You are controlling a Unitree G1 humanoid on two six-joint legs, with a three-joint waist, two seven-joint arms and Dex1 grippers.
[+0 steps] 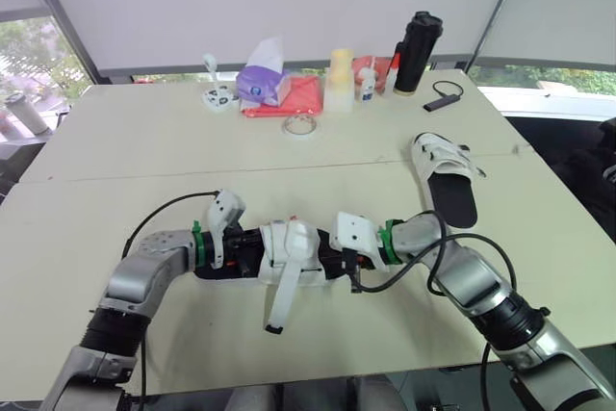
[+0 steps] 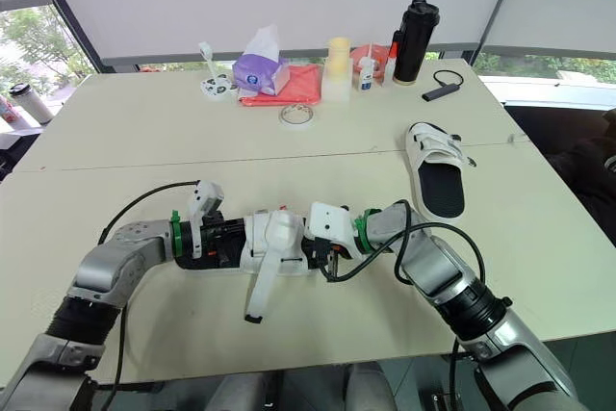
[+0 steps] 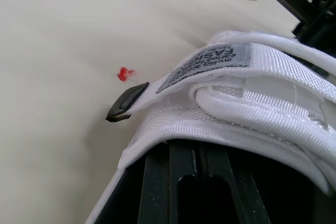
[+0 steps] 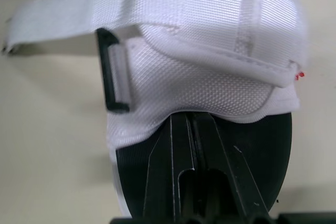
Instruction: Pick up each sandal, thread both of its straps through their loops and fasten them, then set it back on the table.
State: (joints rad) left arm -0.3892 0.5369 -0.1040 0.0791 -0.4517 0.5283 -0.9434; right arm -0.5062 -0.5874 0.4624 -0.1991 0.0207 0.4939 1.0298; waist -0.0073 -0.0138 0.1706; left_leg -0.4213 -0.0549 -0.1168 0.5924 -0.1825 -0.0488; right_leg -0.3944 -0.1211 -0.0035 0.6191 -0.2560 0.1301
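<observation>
A white-strapped sandal with a black sole [image 1: 289, 255] lies near the table's front, between my two grippers. My left gripper [image 1: 243, 257] is shut on the sole at one end, its fingers [image 3: 178, 182] reaching under the straps. My right gripper [image 1: 339, 259] is shut on the sole [image 4: 262, 150] at the other end. One strap [image 1: 279, 300] hangs loose toward the front edge, out of its black loop [image 4: 112, 72]. The other strap, with a grey label [image 3: 210, 61], lies folded over the upper. A second sandal [image 1: 445, 178] rests on the table to the far right.
A red pushpin [image 3: 124, 73] lies on the table beside the held sandal. At the back stand a tape roll [image 1: 299, 125], purple tissue pack [image 1: 262, 82], red cloth [image 1: 303, 98], yellow-capped bottle [image 1: 339, 79], black flask [image 1: 416, 53] and a small black device [image 1: 441, 101].
</observation>
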